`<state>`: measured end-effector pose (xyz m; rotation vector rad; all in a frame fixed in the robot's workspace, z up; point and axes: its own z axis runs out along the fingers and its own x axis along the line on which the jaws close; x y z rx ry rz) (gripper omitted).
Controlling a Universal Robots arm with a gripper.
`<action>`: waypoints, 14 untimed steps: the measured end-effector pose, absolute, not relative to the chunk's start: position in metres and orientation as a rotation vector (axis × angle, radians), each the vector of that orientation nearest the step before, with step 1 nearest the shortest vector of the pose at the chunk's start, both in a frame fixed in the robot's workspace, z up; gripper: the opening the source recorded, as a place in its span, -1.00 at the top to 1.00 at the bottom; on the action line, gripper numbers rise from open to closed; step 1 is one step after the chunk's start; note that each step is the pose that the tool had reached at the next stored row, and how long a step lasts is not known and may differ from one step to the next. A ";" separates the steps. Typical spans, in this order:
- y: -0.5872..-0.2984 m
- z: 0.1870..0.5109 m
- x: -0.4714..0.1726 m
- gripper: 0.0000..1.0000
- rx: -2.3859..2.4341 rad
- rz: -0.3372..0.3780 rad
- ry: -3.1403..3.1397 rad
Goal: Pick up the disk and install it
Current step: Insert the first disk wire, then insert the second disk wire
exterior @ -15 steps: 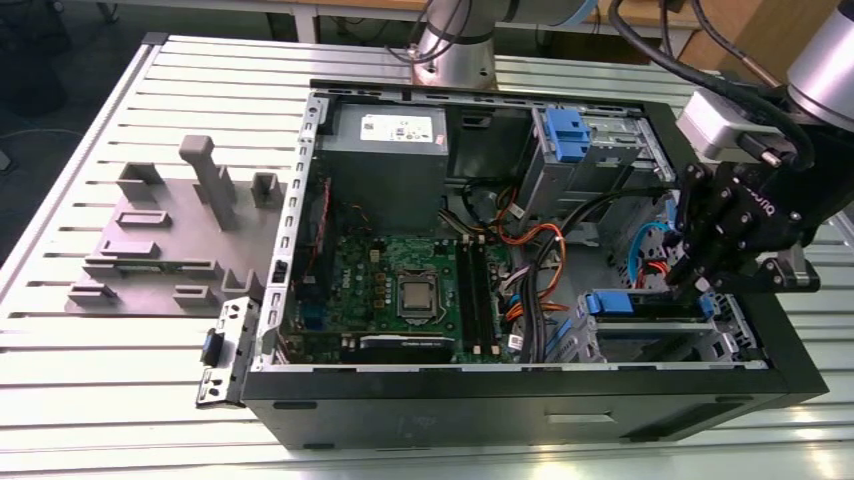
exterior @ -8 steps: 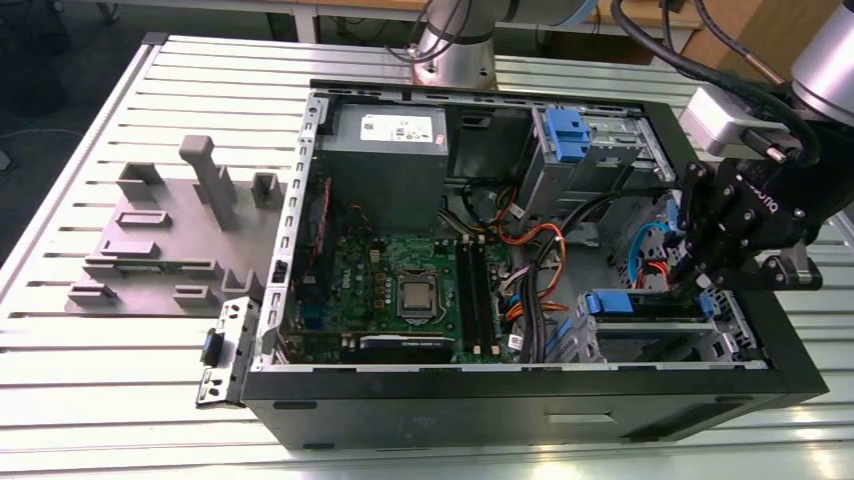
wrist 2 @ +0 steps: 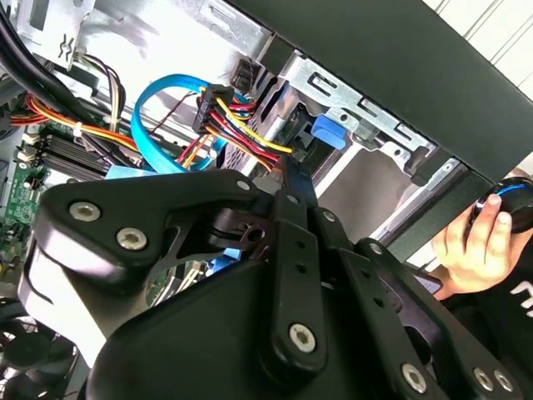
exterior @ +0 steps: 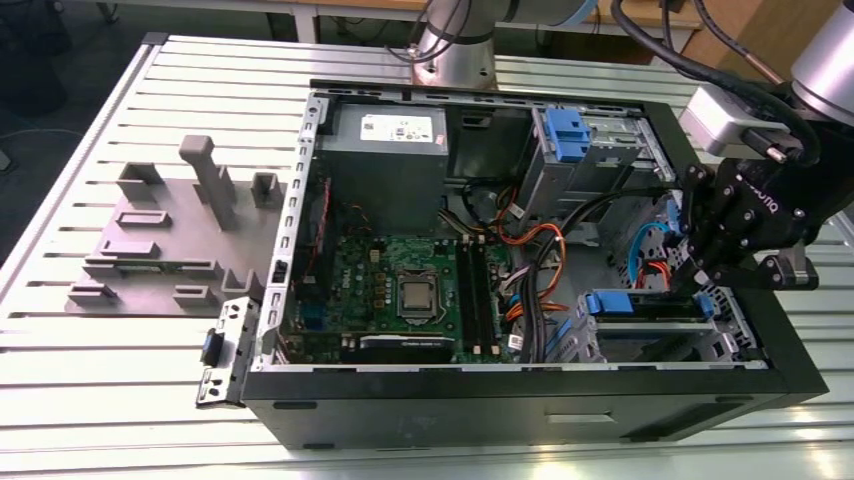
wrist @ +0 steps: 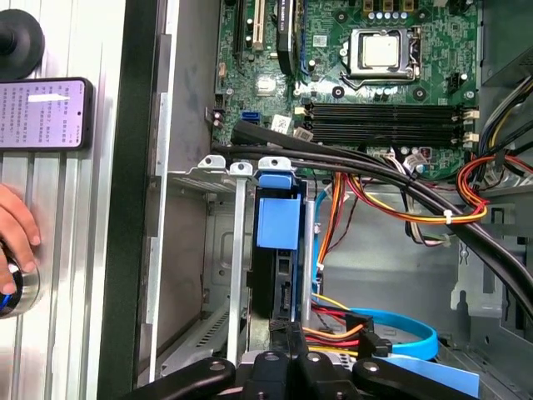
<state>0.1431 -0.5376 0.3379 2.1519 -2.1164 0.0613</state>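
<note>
Checking in from the desk: how far along is the install?

Me: Biggest things first. On the exterior view's clock face, the slotted table (exterior: pixel 94 400) carries the open computer case (exterior: pixel 534 405) at the centre. The motherboard (exterior: pixel 380 270) lies near the middle and the drive cage (exterior: pixel 654 345) is at about four o'clock. My gripper (exterior: pixel 690 288) reaches into the case at three o'clock, just above that cage.

Desk: And the disk?

Me: I take the blue-tabbed drive in that cage to be the disk (wrist: pixel 281 283). It stands edge-on in its slot, so I see no label. In the first wrist view its blue tab (wrist: pixel 275 212) sits about level with the cage's metal lip. I judge the pick-up done and the disk slid in most or all of the way.

Desk: Claw?

Me: Narrow. In both wrist views the fingers (wrist 2: pixel 286 208) lie drawn together with nothing between them, tips at the disk's rear edge. Touching or just short, I cannot tell.

Desk: What's left?

Me: Confirming it is fully home. A blue cable (wrist: pixel 416 337) and a black plug (wrist: pixel 366 321) hang just beside it. Whether either is connected, I cannot tell.
</note>
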 end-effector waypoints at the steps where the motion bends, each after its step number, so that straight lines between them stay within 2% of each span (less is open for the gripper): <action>1: -0.538 0.338 0.143 0.79 2.152 0.060 -2.116; 14: -0.538 0.338 0.141 0.79 2.151 0.058 -2.115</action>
